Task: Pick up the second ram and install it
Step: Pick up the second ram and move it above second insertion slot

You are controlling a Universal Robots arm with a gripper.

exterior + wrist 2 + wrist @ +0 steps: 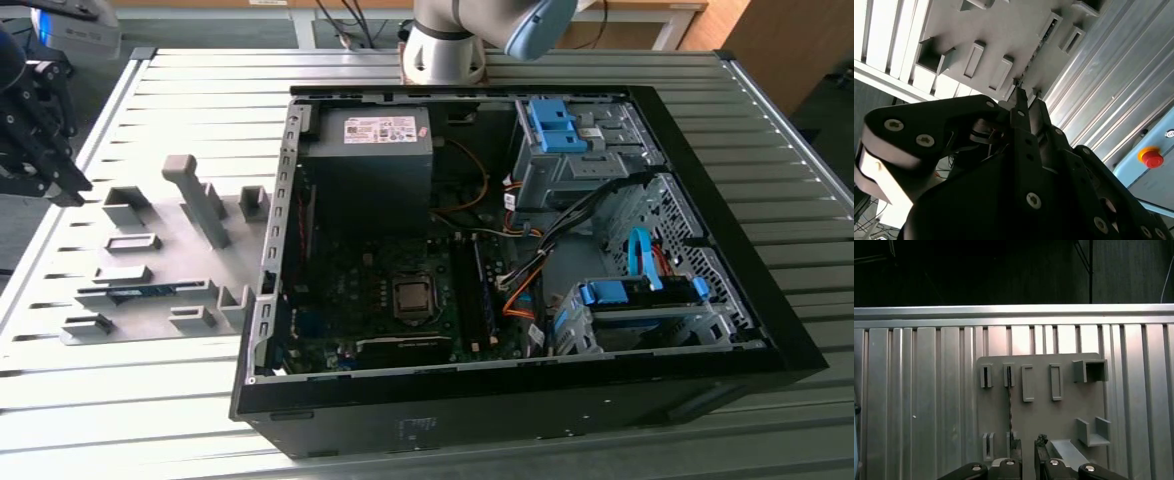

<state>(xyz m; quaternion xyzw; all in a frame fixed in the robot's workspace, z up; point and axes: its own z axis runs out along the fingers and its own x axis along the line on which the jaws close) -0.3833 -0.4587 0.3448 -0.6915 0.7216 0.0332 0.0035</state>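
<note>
Empty end effector (pixel 1027 444), narrow gap, is over the grey fixture plate (pixel 1064 415). The second ram (pixel 1009 410) sits on edge in the plate's slots, its long axis running straight out from one fingertip (pixel 1014 444) — approx. one finger off the gap.

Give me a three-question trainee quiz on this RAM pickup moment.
1. True or false: the second ram is already seated in the motherboard.
2. The end effector is nearest to: A the power supply; B the grey fixture plate; C the blue drive-bay clips.
3. Is the end effector open or shut?
Key: 1 false, it rests in the fixture plate's holders, to the exterior view's left of the open computer case. 2 B. 3 open, nothing between its fingers.
</note>
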